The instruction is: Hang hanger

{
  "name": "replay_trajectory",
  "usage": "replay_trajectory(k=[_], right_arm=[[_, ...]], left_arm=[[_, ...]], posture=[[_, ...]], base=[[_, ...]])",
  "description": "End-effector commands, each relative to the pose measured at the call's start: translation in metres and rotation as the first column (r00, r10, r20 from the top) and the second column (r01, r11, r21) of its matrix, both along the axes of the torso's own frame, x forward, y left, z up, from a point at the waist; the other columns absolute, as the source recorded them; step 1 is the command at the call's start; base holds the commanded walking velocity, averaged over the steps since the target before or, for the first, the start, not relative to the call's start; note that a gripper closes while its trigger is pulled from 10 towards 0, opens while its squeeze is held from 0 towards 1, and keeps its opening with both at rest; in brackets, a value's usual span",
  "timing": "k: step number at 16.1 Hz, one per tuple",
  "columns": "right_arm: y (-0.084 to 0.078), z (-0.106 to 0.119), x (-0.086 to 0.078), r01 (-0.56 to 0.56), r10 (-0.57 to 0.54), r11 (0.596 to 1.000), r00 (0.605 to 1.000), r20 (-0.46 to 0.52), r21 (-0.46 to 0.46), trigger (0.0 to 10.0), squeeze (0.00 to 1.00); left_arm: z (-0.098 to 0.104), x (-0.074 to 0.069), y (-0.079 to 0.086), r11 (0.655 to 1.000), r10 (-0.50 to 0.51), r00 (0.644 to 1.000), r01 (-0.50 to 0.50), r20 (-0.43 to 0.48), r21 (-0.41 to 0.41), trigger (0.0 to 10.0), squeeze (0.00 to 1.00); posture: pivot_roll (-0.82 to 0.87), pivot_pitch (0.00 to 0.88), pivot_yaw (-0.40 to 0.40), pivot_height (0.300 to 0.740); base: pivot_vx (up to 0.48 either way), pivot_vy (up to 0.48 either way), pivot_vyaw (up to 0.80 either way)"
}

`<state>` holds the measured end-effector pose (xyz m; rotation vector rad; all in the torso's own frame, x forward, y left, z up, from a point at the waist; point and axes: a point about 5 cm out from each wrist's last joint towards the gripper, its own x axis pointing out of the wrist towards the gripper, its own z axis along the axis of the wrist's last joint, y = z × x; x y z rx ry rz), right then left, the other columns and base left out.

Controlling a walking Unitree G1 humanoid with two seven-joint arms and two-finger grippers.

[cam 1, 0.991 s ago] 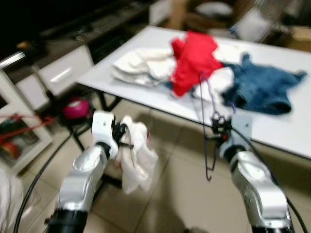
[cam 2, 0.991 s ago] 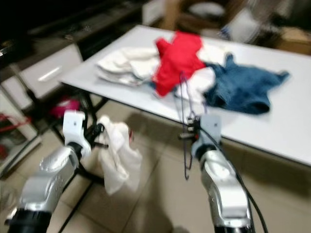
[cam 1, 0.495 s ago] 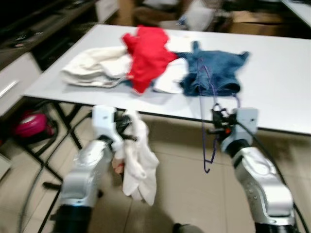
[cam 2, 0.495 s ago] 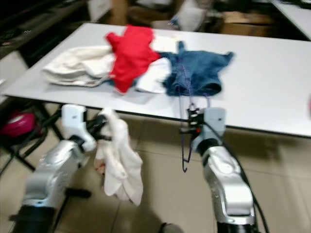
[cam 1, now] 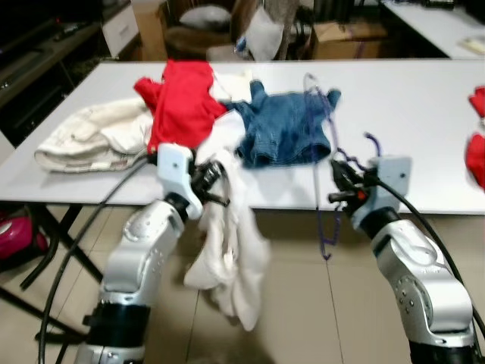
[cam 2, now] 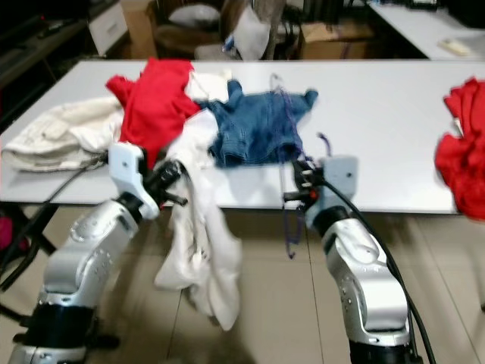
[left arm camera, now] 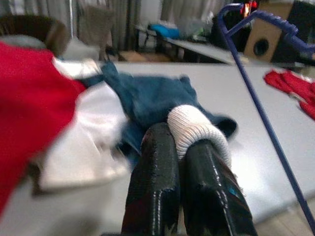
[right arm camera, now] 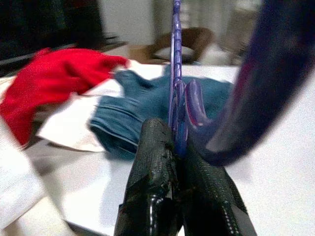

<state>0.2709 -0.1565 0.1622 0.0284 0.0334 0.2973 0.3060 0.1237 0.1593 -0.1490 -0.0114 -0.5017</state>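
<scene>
While my right gripper (cam 1: 339,184) pinches the thin purple wire hanger (cam 1: 321,171) upright just ahead of it and my left gripper (cam 1: 211,180) clamps the limp white cloth garment (cam 1: 231,250) dangling below, the hanger could twist or snag the blue denim piece (cam 1: 284,129) on the white table (cam 1: 424,114) beyond.

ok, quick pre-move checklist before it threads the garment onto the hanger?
1. Right gripper shut on purple hanger: ok.
2. Left gripper shut on white garment: ok, ribbed edge pinched between the fingers.
3. Garment neck opening located: cannot tell, it hangs bunched.
4. Hanger free of the denim piece on the table: cannot tell, they overlap in view.
5. Garment off the floor: ok.
</scene>
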Motion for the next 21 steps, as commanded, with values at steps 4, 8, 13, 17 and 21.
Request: replay_trajectory(k=[4,8,13,17,21], right_arm=[[-0.005,0.016,0.001,-0.138,0.139,0.990,0.990,0.022,-0.019,10.0,0.00],[-0.049,0.077,-0.017,-0.423,0.436,0.899,0.891,0.126,-0.113,10.0,0.00],[-0.065,0.099,-0.056,-0.735,0.746,0.661,0.665,0.031,-0.151,10.0,0.00],[-0.058,0.099,-0.055,-0.816,0.820,0.549,0.568,-0.074,-0.181,10.0,0.00],[-0.049,0.094,-0.006,-0.726,0.711,0.602,0.677,-0.192,-0.333,10.0,0.00]], left_arm=[[0.034,0.006,0.004,0.996,-0.033,0.996,0.040,0.079,-0.086,10.0,0.00],[0.105,0.026,0.003,0.980,-0.098,0.963,0.137,0.253,-0.143,10.0,0.00],[0.175,0.067,0.025,0.998,-0.061,0.931,0.053,0.359,0.033,10.0,0.00],[0.222,0.078,0.028,0.996,-0.083,0.895,0.057,0.438,0.072,10.0,0.00],[0.235,0.070,0.010,0.977,-0.215,0.872,0.195,0.439,0.091,10.0,0.00]], posture=[[-0.13,0.000,0.059,0.740],[-0.12,0.000,0.062,0.740],[-0.11,0.000,0.077,0.740],[-0.12,0.000,0.079,0.740],[-0.13,0.000,0.067,0.740]], base=[[0.382,0.000,0.00],[0.387,0.000,0.00],[0.388,0.000,0.00],[0.389,0.000,0.00],[0.189,0.000,0.00]])
